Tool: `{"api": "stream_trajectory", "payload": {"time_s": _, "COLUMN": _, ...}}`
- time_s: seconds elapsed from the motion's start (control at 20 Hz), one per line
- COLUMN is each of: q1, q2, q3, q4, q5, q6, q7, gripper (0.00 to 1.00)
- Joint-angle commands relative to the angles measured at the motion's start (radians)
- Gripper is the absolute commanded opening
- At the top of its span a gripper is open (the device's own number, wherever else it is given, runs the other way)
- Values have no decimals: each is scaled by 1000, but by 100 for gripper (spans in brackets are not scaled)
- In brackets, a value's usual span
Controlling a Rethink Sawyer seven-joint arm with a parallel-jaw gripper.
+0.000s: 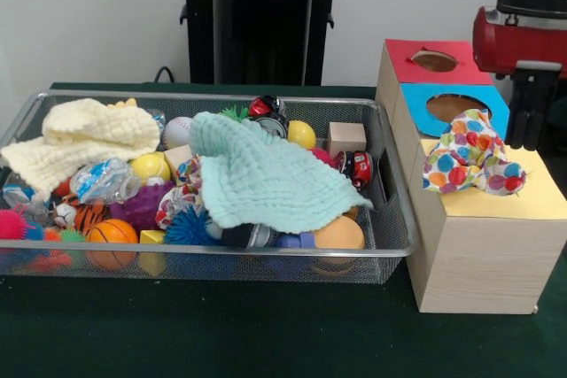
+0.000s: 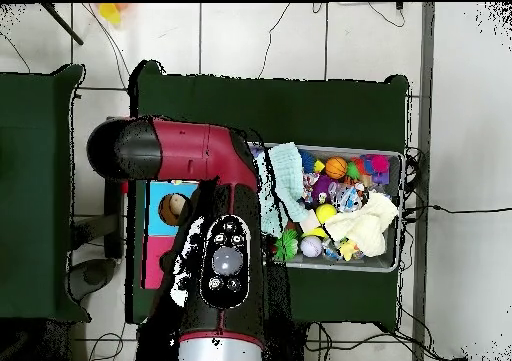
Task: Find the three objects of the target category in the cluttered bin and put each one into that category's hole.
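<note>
Front view: a soft, light spotted cloth (image 1: 471, 164) is seen crumpled on the yellow lid of the wooden box (image 1: 483, 258), beside the hand (image 1: 528, 117), which is closed and empty. Two more cloths lie in the wire bin (image 1: 390, 250): a mint cloth (image 1: 266, 179) and a cream cloth (image 1: 75, 139), best pinched at a raised fold. Overhead view: the box's yellow end is apparently hidden by the arm (image 2: 215, 227).
</note>
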Motion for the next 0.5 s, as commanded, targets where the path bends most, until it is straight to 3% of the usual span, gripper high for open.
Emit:
{"api": "stream_trajectory", "payload": {"time_s": 0.05, "q1": -6, "q2": 33, "q3": 64, "q4": 113, "q5": -11, "q6": -22, "q7": 128, "gripper": 0}}
{"api": "stream_trajectory", "payload": {"time_s": 0.5, "q1": -24, "q2": 24, "q3": 92, "q4": 166, "q5": 2, "q6": -62, "q7": 119, "gripper": 0}}
